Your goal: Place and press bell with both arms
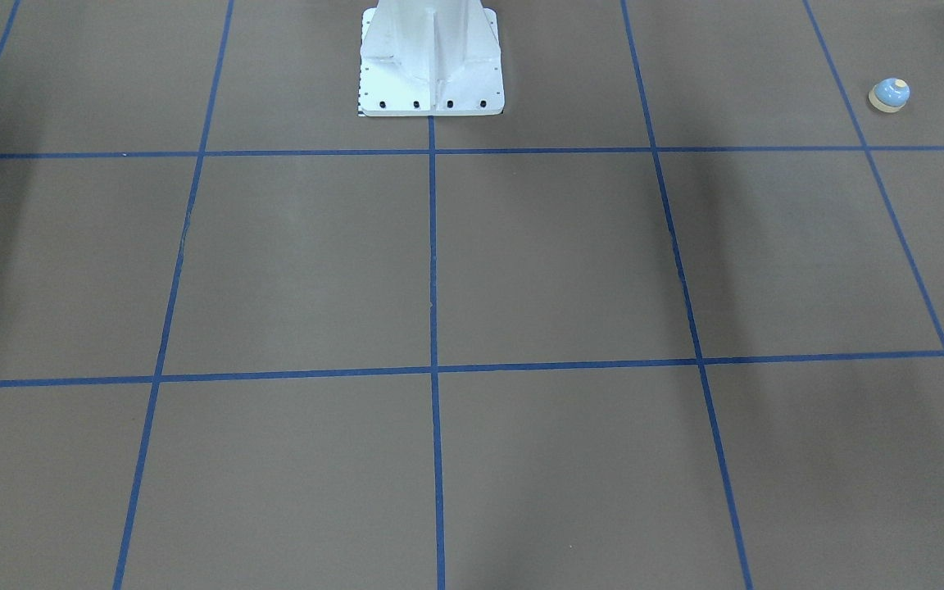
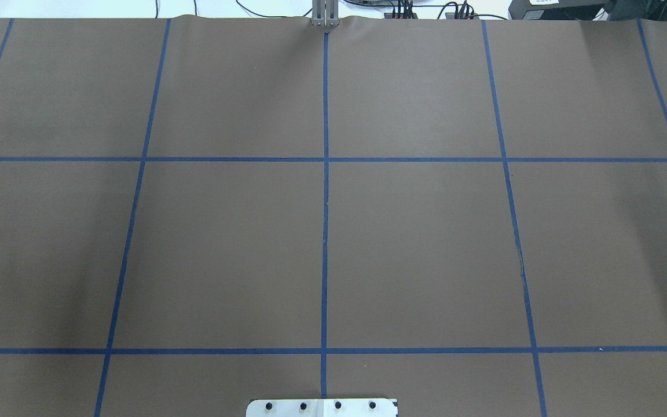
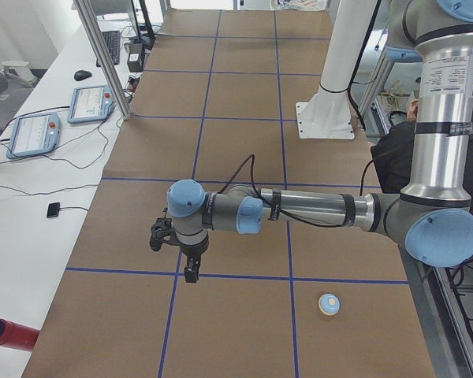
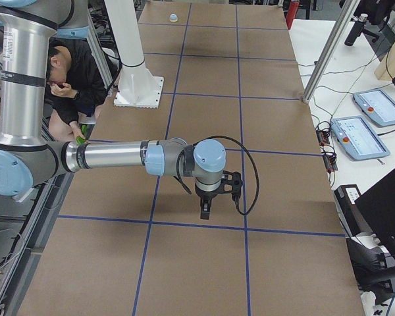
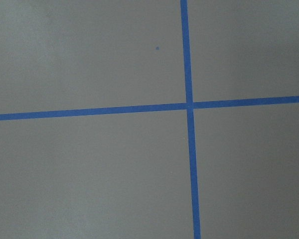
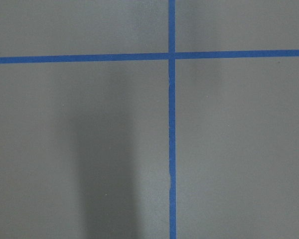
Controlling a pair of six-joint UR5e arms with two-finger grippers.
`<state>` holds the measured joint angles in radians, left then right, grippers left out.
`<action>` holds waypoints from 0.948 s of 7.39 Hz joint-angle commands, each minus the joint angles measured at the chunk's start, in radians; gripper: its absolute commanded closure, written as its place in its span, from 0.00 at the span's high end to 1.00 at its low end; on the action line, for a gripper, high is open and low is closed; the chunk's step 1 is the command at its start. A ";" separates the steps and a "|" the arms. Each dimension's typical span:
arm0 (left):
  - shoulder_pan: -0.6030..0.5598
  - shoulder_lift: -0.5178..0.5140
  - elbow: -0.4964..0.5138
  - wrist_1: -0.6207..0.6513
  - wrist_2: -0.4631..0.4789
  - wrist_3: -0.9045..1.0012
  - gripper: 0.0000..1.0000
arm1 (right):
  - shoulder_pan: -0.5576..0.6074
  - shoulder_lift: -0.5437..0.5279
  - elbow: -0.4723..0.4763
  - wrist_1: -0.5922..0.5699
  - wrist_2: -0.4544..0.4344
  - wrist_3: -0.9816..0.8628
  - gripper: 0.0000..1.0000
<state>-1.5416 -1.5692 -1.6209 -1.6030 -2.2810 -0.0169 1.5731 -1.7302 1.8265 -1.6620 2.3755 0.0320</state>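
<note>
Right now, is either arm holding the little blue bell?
No, the bell sits alone on the table, apart from the left gripper and far from the right gripper.

Resting on the desk (image 1: pixel 570 262) near its left end: the bell (image 1: pixel 889 94), well left of the pedestal (image 1: pixel 431 74). Hanging farther out over the desk: the left end effector (image 3: pixel 191 276).
</note>
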 commanded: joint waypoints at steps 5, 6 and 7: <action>0.002 -0.012 -0.092 0.073 0.005 0.002 1.00 | 0.004 0.008 0.000 0.005 -0.002 -0.001 1.00; 0.006 -0.011 -0.170 0.122 0.023 0.002 1.00 | 0.004 0.006 0.001 0.005 0.001 -0.001 1.00; 0.020 -0.011 -0.241 0.171 0.028 -0.001 1.00 | 0.004 0.003 0.001 0.007 0.001 -0.001 1.00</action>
<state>-1.5340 -1.5800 -1.7714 -1.4939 -2.2639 -0.0159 1.5769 -1.7244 1.8267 -1.6566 2.3750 0.0307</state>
